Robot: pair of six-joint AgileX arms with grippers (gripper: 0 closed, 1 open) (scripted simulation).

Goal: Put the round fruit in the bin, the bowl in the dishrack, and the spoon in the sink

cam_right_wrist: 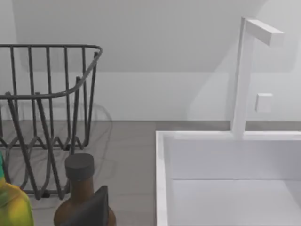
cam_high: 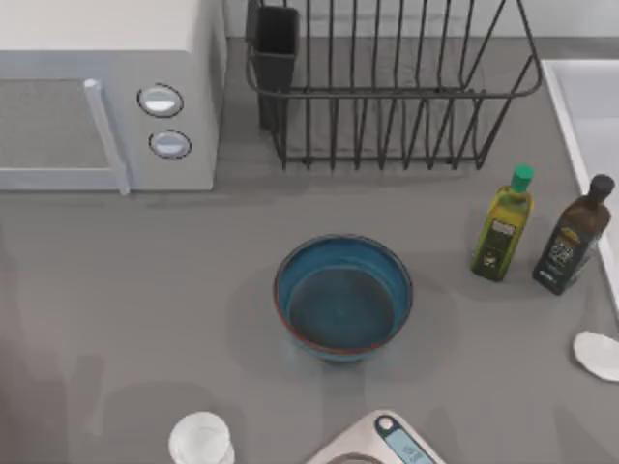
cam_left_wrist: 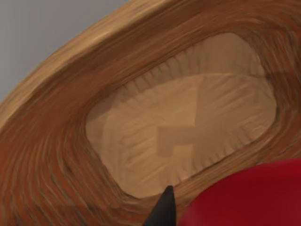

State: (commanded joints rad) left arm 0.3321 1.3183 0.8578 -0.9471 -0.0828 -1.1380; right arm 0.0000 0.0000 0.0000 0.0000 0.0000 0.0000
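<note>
Round fruit [cam_left_wrist: 244, 197], glossy and red, is seen in the left wrist view above the woven wooden bin [cam_left_wrist: 56, 155], with one dark fingertip [cam_left_wrist: 162, 212] showing beside it. Whether the left claw is clamped on the fruit cannot be told, though the fruit is judged to be carried there for the drop. The ball is judged light, hard and slippery, best pinched across its widest part.

On the table in the top view, the blue bowl [cam_high: 343, 298] is set upright near the middle, in front of the black wire dishrack [cam_high: 387, 82]. It is judged stiff and moderately heavy, best taken by its thin rim. The white spoon [cam_high: 598, 354] is seen at the right edge, near the sink [cam_high: 566, 106]. The right claw's state cannot be told.
</note>
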